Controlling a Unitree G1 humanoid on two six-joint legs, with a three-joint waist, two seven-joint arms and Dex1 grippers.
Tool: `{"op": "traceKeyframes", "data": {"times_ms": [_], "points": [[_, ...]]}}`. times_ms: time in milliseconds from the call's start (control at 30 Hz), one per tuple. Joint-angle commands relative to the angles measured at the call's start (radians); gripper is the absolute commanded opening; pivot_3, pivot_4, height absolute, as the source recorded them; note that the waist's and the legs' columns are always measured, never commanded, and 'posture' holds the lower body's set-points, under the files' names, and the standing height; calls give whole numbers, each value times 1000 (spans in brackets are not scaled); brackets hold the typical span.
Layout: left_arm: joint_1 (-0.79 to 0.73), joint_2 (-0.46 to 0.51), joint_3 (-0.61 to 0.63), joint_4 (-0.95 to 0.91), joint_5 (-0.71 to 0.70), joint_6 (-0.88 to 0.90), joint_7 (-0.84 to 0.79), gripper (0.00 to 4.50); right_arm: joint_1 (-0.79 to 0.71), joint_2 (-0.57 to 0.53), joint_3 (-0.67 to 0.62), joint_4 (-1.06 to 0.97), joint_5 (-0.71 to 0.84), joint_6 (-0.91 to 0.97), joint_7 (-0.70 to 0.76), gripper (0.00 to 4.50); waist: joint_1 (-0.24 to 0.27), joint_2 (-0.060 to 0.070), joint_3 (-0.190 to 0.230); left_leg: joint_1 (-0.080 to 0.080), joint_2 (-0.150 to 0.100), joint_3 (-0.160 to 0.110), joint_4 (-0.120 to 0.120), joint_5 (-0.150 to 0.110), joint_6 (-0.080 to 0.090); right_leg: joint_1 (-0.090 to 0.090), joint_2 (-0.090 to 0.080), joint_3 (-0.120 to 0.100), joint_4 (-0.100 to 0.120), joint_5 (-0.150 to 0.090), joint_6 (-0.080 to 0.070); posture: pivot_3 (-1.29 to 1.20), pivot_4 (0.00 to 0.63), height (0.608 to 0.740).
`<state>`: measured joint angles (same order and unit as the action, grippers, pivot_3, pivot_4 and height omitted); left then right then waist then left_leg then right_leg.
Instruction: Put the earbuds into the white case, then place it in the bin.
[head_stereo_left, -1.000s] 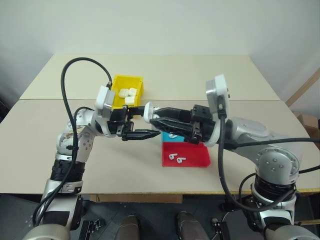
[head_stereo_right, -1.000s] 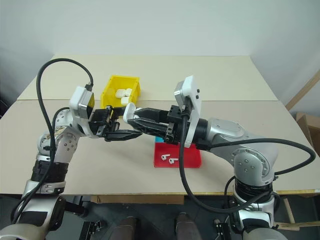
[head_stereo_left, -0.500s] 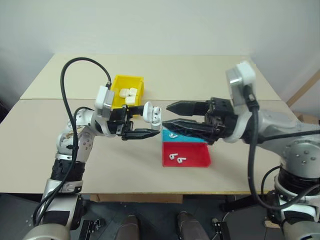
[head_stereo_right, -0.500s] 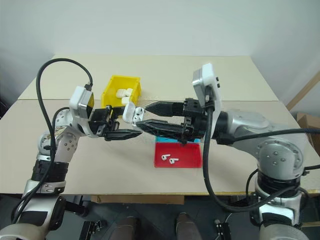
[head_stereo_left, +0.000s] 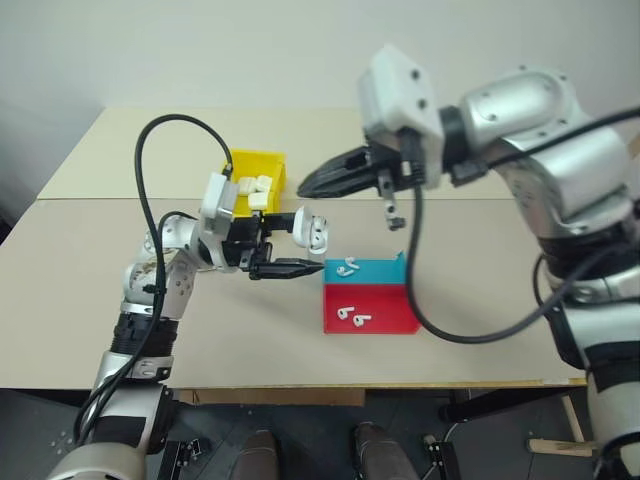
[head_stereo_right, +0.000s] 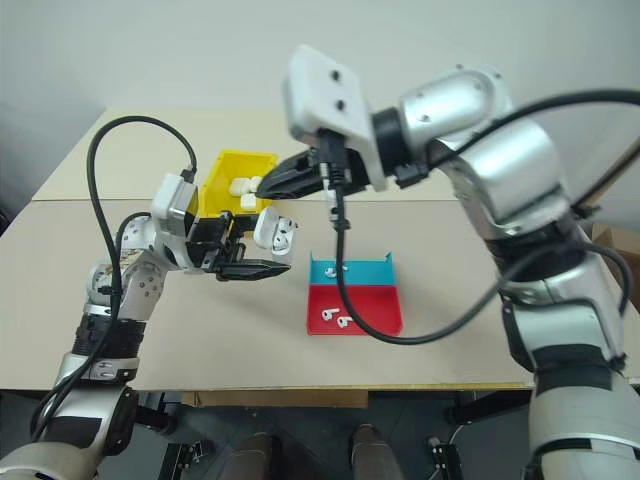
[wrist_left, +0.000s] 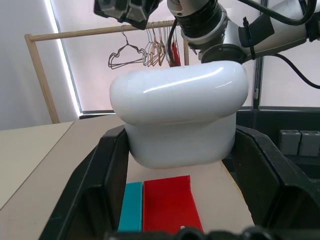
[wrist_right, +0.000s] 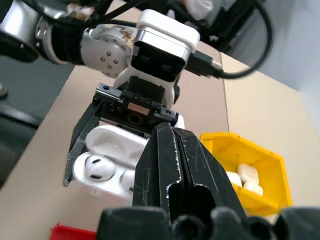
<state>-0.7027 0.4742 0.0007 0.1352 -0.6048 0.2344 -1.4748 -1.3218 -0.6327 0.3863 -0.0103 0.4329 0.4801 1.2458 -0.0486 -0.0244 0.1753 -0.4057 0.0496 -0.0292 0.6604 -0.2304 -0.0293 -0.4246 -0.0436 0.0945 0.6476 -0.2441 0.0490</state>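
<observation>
The left gripper (head_stereo_left: 283, 255) reaches level toward the right, clamped; the right gripper (head_stereo_left: 312, 182) (fingers pressed together) hangs raised above it.

Soft, even light falls on the scene from overhead, and the beige table (head_stereo_left: 480, 290) reads bright with only faint, diffuse shadows under the arms and beside the yellow bin (head_stereo_left: 252, 178). The far wall is pale and slightly grey toward the left corner. The head views are fairly sharp, with mild softness and slight bending of the table edges toward the frame borders. In the left wrist view a bright window backlights the scene, and the white case (wrist_left: 177, 112) carries a streak of glare. The near fingers in both wrist views are dark and out of focus.
</observation>
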Motion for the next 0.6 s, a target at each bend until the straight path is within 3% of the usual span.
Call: {"op": "traceKeyframes", "data": {"times_ms": [33,233,467,600], "points": [[-25,-1,5,-5,0,-22,-10,2814,-70,60,19,76,-92,-129,64,34,2,0,0,0,0,0,0,0,0,0,0,0,0,0,0,0,150,740],[-21,-1,12,-4,4,-27,-11,2814,-75,116,72,129,-193,-267,197,34,8,0,0,-1,0,0,0,0,0,0,0,-1,0,0,0,0,150,740],[-10,3,23,-12,3,-30,-4,2814,-19,22,11,65,-175,-300,325,34,8,0,0,0,0,0,0,0,0,1,-1,-1,0,0,0,0,150,740],[-10,-2,23,-17,3,-31,6,2814,14,-29,-34,28,-160,-282,328,34,6,0,0,0,0,0,0,0,0,1,-1,-1,1,0,0,0,150,740]]}}
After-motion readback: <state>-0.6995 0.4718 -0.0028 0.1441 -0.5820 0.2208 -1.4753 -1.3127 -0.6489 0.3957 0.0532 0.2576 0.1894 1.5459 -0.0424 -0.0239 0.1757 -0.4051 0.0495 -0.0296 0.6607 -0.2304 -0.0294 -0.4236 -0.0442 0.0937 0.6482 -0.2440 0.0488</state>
